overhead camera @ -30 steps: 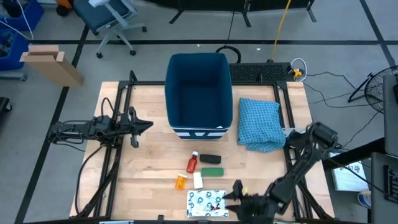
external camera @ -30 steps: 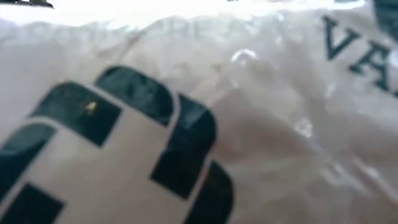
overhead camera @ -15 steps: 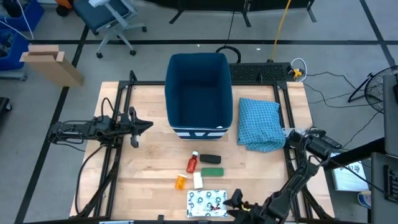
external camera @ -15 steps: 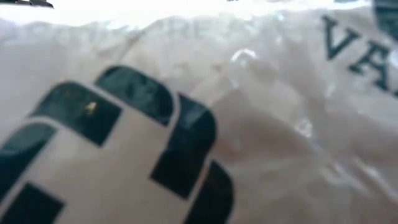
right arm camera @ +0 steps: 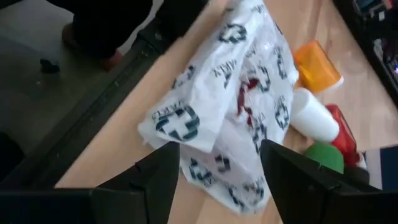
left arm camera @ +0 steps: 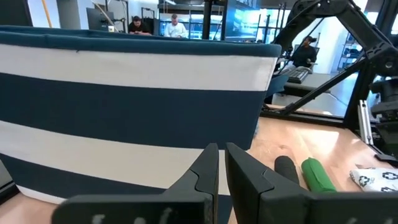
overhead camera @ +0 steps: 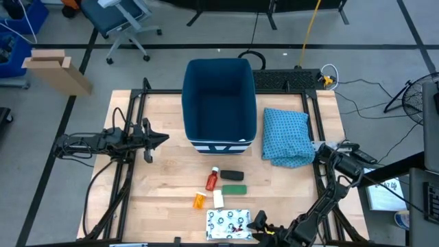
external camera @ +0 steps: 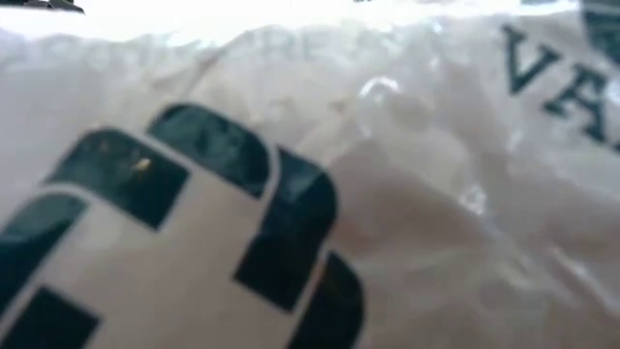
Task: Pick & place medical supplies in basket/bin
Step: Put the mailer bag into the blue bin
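The flat white packet with dark and red print lies at the table's near edge; in the low view the packet fills the picture. My right gripper is open just right of it, and its fingers stand on either side of the packet's near end. The red bottle, black oblong, green oblong, orange pill bottle and white tube lie beyond it. The dark-blue bin stands at the far middle. My left gripper is shut, left of the bin.
A blue patterned folded cloth lies right of the bin. The left wrist view faces the bin's striped wall, with the black oblong and green oblong beside it. People sit in the room beyond the table.
My right gripper has moved toward the table's near edge and a little left, closing in on the white packet, and its arm has folded lower. The supplies have stayed where they were.
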### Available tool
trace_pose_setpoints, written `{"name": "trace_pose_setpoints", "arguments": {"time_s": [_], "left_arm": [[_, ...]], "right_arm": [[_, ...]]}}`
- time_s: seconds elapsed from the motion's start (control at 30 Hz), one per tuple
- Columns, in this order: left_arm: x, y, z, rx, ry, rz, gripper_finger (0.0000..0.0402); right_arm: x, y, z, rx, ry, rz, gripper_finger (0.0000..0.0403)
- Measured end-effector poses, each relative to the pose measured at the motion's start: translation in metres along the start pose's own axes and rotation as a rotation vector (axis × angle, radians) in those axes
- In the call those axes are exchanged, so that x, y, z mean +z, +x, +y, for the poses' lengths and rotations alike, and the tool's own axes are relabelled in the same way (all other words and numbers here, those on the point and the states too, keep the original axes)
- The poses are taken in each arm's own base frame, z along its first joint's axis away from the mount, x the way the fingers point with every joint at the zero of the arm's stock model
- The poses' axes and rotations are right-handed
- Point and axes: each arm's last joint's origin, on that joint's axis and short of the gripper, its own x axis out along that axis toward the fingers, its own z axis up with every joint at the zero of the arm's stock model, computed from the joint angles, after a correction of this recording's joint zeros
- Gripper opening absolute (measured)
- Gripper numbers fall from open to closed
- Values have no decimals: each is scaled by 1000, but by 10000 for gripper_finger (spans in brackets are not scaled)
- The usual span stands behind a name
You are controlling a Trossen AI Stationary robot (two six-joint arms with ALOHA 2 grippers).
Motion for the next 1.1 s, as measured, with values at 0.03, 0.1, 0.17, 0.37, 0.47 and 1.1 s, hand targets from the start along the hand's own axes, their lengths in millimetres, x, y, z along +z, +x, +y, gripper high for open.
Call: {"name": "trace_pose_setpoints", "arguments": {"time_s": [0.03, 0.1, 0.17, 0.37, 0.47, 1.1], "left_arm": [[0, 0, 0, 0, 0, 0, 33], [0, 0, 0, 0, -2, 0, 33], [0, 0, 0, 0, -9, 0, 33], [0, 0, 0, -2, -32, 1, 33], [0, 0, 0, -7, -32, 2, 33], [0, 0, 0, -6, -31, 1, 33]], "right_arm": [[1, 2, 2, -1, -11, -13, 212], [4, 6, 4, -3, -31, -44, 209], [6, 11, 4, -12, -35, -63, 208], [8, 14, 1, -14, -8, -75, 207], [9, 14, 1, -14, -3, -81, 201], [10, 46, 5, 0, -102, -133, 135]]}}
